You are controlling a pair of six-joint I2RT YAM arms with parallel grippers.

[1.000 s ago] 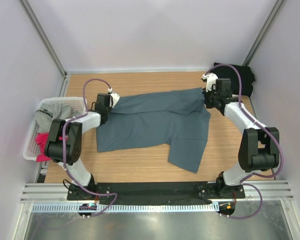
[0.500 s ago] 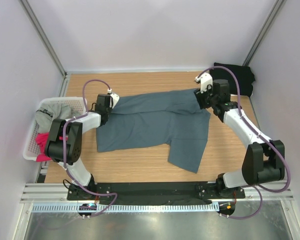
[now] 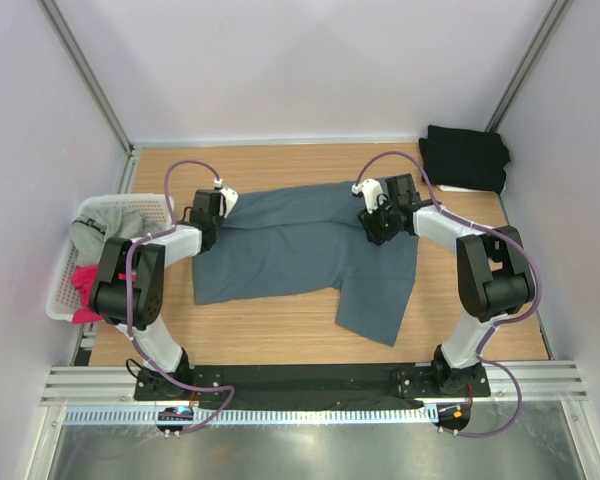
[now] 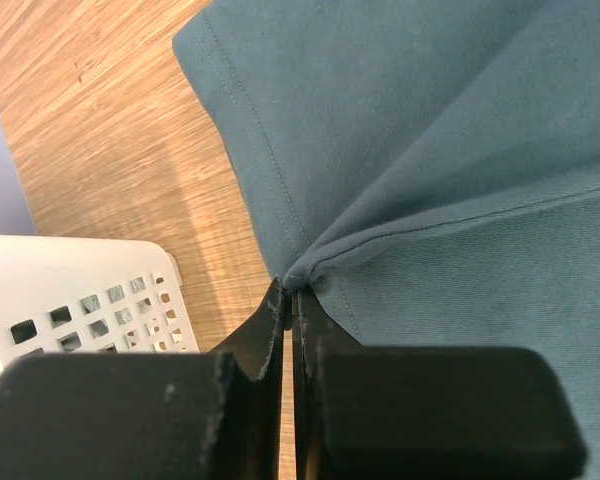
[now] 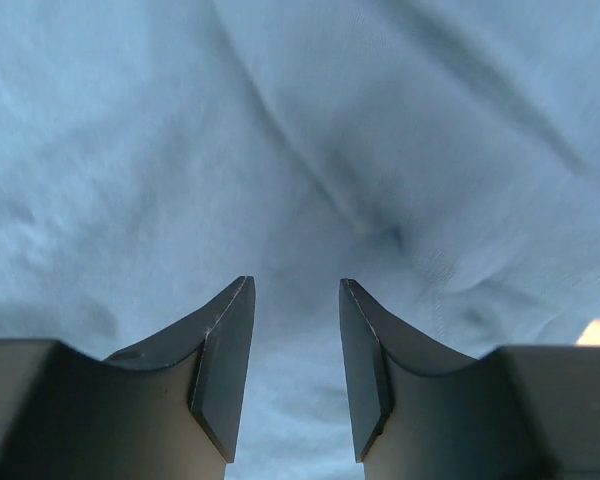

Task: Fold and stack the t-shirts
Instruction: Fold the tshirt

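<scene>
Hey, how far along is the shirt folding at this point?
Done: one black t-shirt sits folded in the far right corner. In hand: the blue-grey t-shirt lies partly folded, left tool pinching its edge, right tool open above it. To do: the light grey t-shirt and pink t-shirt wait in the basket.

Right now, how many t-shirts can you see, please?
4: slate-blue shirt partly folded mid-table, black shirt folded far right, grey shirt and pink shirt in white slatted basket; more may hide there.
</scene>
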